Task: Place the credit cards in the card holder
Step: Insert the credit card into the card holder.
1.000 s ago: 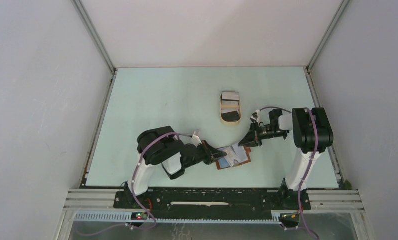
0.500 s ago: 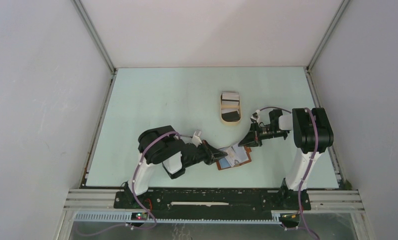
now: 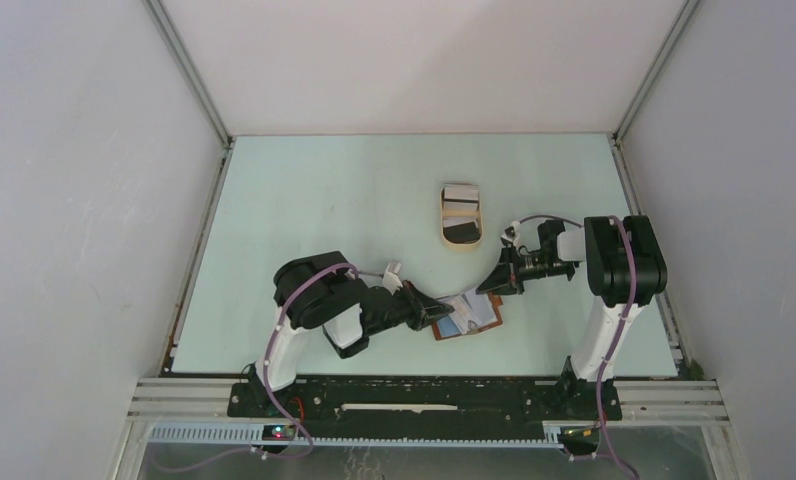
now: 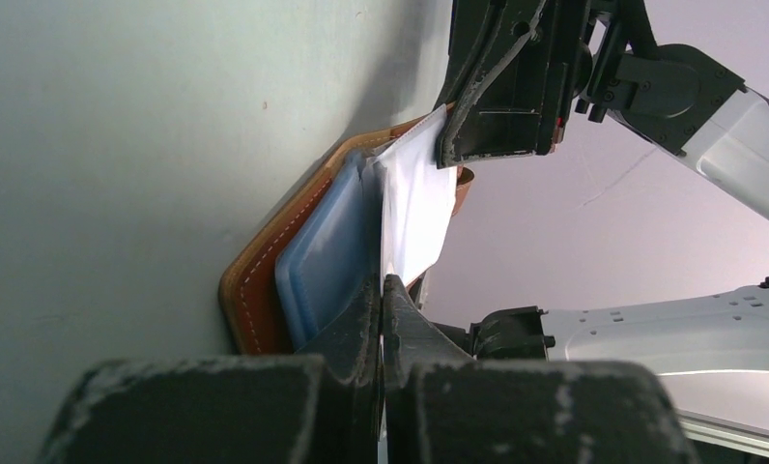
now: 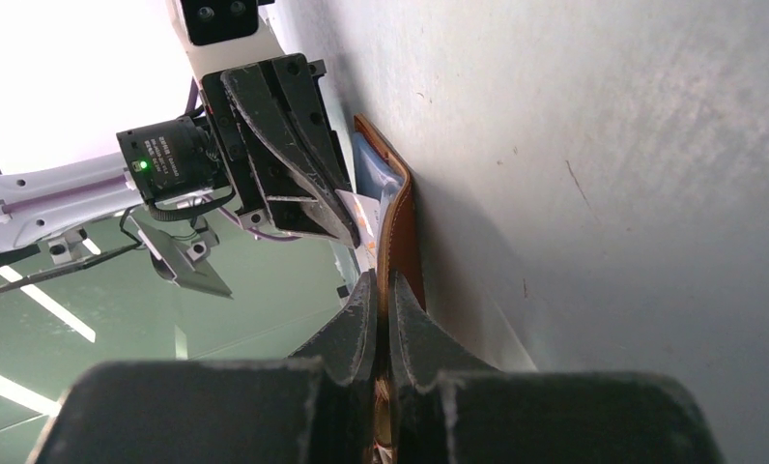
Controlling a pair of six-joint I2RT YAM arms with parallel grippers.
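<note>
Top external view: the brown card holder [image 3: 477,320] lies open on the pale green table [image 3: 324,200], near the front edge and between the two arms, with light cards on its face. The left gripper [image 3: 436,308] reaches it from the left, and the right gripper [image 3: 492,283] touches its far edge. An oval tray [image 3: 461,243] sits well behind it, holding a black card [image 3: 461,231] and lighter ones. Left wrist view: the left fingers are pressed together on the near corner of a white card [image 4: 414,203], which stands tilted above a blue card [image 4: 325,256] lying flat in the holder. Right wrist view: the right fingers are almost closed, pinching the holder's brown edge, with the left gripper's tips just beyond them.
</note>
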